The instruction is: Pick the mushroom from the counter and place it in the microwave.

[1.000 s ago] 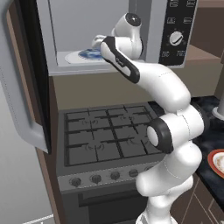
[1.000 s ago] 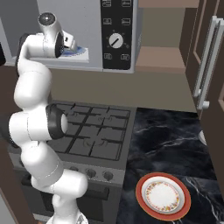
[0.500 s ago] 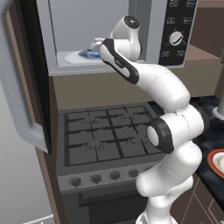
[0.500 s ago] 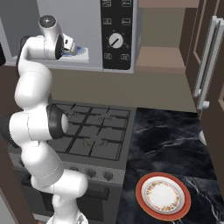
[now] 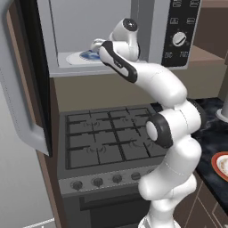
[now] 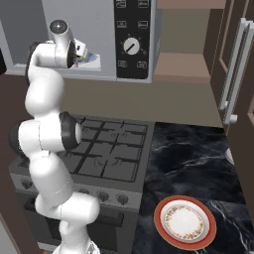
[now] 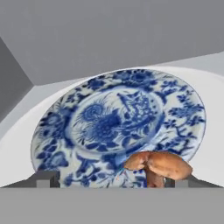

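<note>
Now the small reddish-brown mushroom (image 7: 158, 166), with its rounded cap and short stem, sits on the near edge of the blue-and-white patterned plate (image 7: 118, 118), close to the right-hand fingertip in the hand view. That plate rests on the white round turntable (image 7: 210, 105) inside the large grey microwave (image 5: 153, 26), whose pale grey inner walls rise behind it. The two-finger gripper (image 7: 113, 180) is spread wide, its dark fingertips (image 7: 43, 179) standing well apart at either side of the plate's near rim; whether the right tip touches the mushroom cannot be told. From the left base view the white arm reaches up into the microwave's opening, with the open door (image 5: 26, 75) swung out to the left. Below the microwave lies the grey gas hob with black grates (image 6: 106, 149). To its right stretches the black marbled counter (image 6: 193, 163), bearing a red-rimmed round dish with a pale centre (image 6: 184, 222) near the front edge.
</note>
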{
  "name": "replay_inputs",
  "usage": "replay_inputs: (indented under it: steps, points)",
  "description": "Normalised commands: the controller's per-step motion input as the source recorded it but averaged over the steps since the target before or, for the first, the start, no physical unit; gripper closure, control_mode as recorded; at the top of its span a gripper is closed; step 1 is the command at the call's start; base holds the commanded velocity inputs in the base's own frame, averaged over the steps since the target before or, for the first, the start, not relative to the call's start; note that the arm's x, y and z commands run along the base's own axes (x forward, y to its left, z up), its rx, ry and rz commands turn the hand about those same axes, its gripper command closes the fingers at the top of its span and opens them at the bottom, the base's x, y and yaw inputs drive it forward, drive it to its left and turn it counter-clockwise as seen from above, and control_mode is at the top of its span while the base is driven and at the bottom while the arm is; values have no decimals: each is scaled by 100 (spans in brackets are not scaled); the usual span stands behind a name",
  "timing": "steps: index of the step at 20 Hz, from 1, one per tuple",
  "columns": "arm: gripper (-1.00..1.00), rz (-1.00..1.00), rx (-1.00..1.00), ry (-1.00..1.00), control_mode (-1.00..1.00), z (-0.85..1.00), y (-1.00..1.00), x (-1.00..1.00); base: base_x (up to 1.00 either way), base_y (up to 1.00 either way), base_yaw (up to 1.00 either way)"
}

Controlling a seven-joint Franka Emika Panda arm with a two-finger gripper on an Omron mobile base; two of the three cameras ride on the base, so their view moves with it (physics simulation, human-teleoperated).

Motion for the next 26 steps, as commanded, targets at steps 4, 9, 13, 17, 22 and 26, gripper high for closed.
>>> replay_inputs:
  steps: [4, 9, 13, 17, 22, 26]
  points:
    - [-100, 0, 0, 0, -100, 25, 8, 34, 0, 0, 0]
    - [-100, 0, 2, 0, -100, 37, 18, 32, 0, 0, 0]
    - [-100, 0, 0, 1, -100, 12, 22, 37, 0, 0, 0]
    - [-100, 1, 0, 1, -100, -2, 9, -3, 0, 0, 0]
    - [-100, 7, 0, 12, -100, -59, 4, -3, 0, 0, 0]
    - [-100, 9, -2, 5, -100, -54, 0, 0, 0, 0, 0]
